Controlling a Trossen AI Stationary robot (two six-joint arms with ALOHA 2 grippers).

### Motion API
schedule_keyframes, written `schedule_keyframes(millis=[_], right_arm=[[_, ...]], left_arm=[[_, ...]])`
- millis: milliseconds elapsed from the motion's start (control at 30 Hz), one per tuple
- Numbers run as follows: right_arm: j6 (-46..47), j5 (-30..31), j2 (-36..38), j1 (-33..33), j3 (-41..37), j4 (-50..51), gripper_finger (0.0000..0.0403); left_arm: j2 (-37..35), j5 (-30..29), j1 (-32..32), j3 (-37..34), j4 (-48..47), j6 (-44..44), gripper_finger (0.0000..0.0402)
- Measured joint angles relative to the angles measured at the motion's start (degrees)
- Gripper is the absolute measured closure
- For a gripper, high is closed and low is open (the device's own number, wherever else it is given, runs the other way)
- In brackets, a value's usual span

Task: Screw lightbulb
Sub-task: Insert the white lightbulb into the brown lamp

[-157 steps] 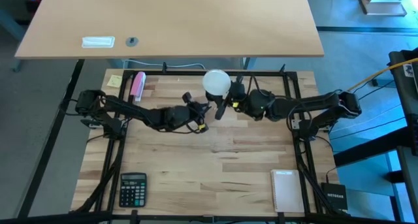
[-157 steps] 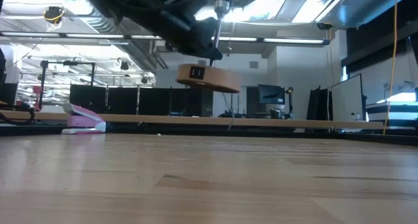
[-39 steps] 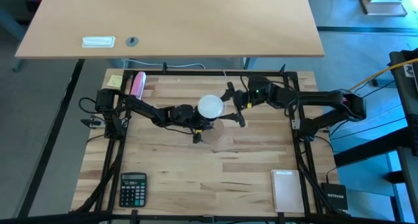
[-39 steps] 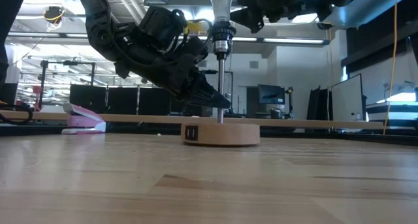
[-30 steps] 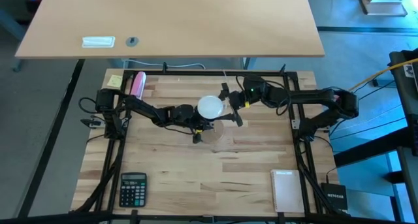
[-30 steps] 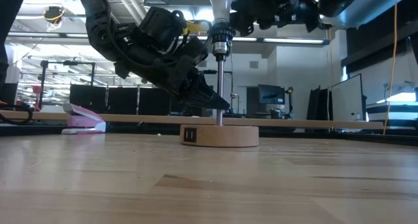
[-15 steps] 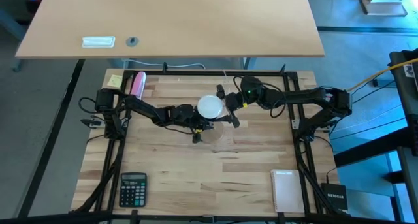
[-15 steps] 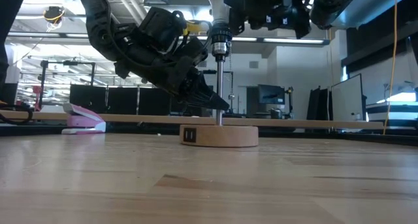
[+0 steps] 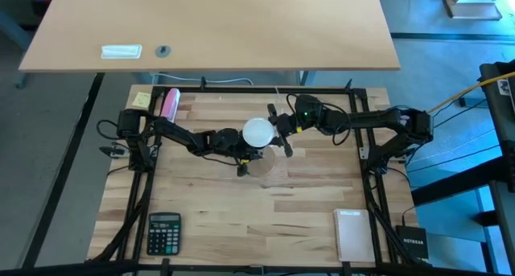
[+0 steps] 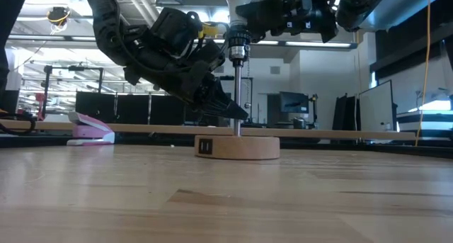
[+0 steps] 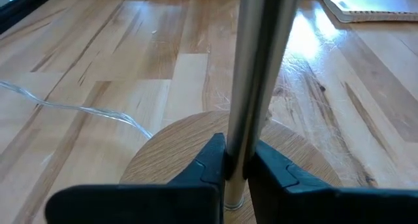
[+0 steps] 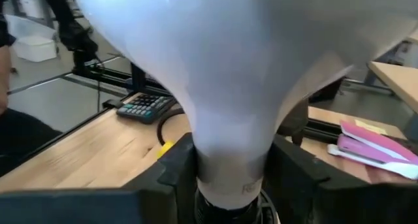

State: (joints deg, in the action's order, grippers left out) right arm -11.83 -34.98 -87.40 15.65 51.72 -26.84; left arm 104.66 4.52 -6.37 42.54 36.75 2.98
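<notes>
Straddling the lightbulb (image 9: 258,133) neck just above the socket, the right end effector (image 9: 279,133) has its fingers (image 12: 302,164) spread on either side, not clearly pressing. Beneath it, the left end effector (image 11: 238,168) pinches the lamp stem (image 11: 260,74) over the wooden base (image 10: 238,146). A loose, off-centre grip could slip on the glass or cross-thread it.

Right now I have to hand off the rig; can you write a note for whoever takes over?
Left end effector: shut on the metal stem just above the wooden base, which rests flat on the table.
Right end effector: around the neck of the lightbulb; grip not confirmable.
Done: the bulb sits upright in the socket atop the stem.
Left: confirm the right grip, turn the bulb until seated, then release both. How far it is threaded cannot be seen.
</notes>
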Motion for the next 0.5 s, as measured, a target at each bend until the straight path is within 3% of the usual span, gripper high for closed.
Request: schedule_keyframes(millis=[133,500], right_arm=[[2.01,5.86,0.91,-0.23,0.00,1.35,0.0255],[2.85,39.73,2.98,-8.87,0.15,1.81,0.0255]], left_arm=[[-0.60,-6.52,0.47,0.00,-0.31,-1.94,0.0369],[-3.76,-21.27,2.05,0.53,-1.65,-5.76,0.0371]])
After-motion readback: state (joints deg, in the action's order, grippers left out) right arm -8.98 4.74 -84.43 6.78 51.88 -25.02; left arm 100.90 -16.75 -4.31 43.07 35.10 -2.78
